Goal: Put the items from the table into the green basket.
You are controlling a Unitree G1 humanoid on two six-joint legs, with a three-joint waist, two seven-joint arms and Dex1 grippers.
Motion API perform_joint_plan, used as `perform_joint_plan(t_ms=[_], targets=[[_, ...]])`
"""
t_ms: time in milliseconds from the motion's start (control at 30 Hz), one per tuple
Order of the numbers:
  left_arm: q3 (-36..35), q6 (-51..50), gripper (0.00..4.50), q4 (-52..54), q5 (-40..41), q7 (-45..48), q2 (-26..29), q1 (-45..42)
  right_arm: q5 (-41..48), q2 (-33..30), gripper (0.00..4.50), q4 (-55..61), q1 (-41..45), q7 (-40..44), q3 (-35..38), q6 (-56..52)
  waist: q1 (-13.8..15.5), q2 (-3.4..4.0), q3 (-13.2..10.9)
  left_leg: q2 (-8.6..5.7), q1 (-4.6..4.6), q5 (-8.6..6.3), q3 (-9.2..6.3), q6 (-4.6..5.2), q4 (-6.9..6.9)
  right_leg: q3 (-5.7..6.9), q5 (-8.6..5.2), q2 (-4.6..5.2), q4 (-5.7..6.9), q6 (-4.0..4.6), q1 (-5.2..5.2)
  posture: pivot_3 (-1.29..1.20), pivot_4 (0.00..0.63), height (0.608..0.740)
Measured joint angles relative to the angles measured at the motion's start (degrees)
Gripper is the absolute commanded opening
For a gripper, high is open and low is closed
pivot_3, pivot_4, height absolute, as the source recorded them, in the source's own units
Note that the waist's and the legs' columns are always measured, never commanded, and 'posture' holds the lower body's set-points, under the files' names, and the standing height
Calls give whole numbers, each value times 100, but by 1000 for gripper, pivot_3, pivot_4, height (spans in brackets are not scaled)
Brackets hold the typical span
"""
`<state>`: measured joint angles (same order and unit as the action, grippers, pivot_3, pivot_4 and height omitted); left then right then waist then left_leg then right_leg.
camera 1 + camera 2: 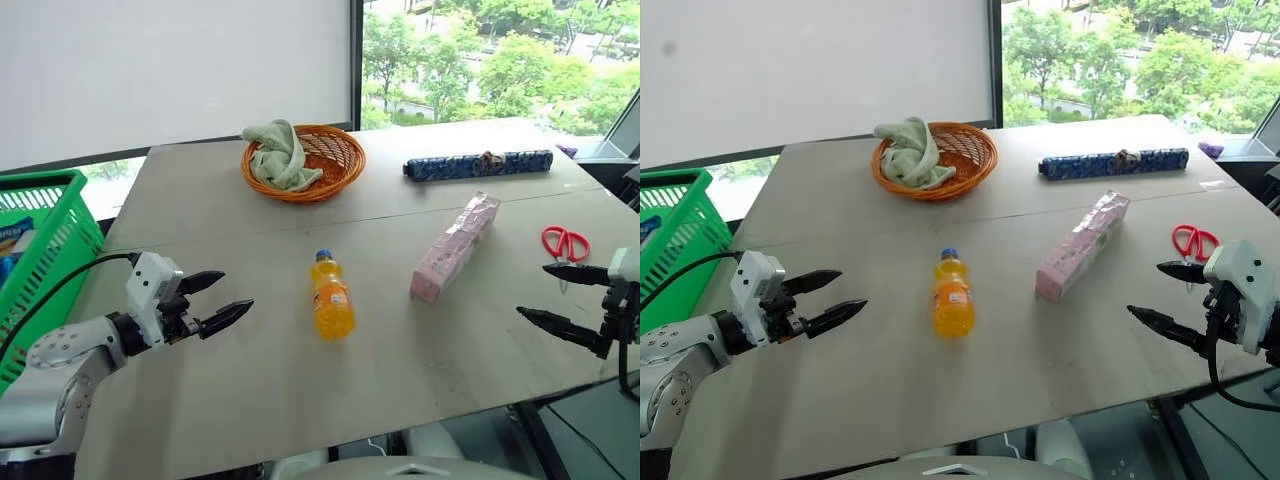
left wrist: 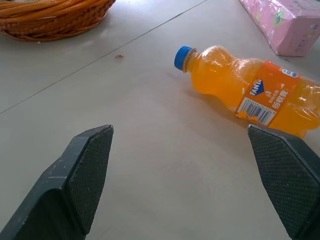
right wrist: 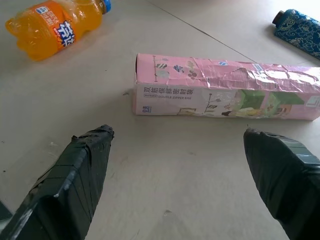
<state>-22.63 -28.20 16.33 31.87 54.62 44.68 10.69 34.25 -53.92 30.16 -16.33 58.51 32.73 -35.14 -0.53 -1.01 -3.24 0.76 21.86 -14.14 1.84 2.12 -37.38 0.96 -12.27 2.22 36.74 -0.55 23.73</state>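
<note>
- A small clear plastic bottle of orange drink with a blue cap is lying on its side near the middle of the grey-beige board table, its cap pointing away from the robot.
- A long pink wrapped rectangular pack is lying flat just to the right of the bottle, not touching it.
- The bright green slotted plastic basket is standing at the left edge of the table.
- The left gripper is hovering left of the bottle, its fingers spread wide and holding nothing.
- The right gripper is hovering right of the pack, also spread and empty.
</note>
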Motion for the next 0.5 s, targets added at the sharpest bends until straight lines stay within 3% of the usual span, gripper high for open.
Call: perform_joint_plan(t_ms=[100,200,233,400,500], targets=[[38,-468,4437,192,238,-331,-73,-113,18,25,4500,-29,228,-24,-124,-1,4,-2,-4,2,4,1,0,22,2,0,-2,-5,0,-2,3,20,4,740],[656,-2038,4437,1365,1100,-1459,-410,-803,356,43,4500,247,1127,-59,-782,-9,14,-15,-12,1,2,4,0,26,-4,-3,0,-9,0,-10,-2,28,5,740],[736,-3184,4437,1490,1992,-2149,-550,-1297,512,-16,4500,367,1392,-13,-1048,-90,34,-20,-11,2,-3,5,-6,27,-5,-2,2,-19,3,-16,-9,30,5,740],[660,-5268,4437,1082,3727,-3946,-981,-2271,763,-234,4500,484,1851,63,-1482,-303,71,-24,-13,-3,-9,6,-13,27,-10,-2,5,-48,9,-22,-15,37,2,740],[548,-6099,4437,500,4133,-5117,-1469,-2701,891,-251,4500,500,2129,71,-1690,-396,86,-31,-12,-10,-9,7,-13,28,-12,-7,4,-49,9,-20,-16,37,3,740]])
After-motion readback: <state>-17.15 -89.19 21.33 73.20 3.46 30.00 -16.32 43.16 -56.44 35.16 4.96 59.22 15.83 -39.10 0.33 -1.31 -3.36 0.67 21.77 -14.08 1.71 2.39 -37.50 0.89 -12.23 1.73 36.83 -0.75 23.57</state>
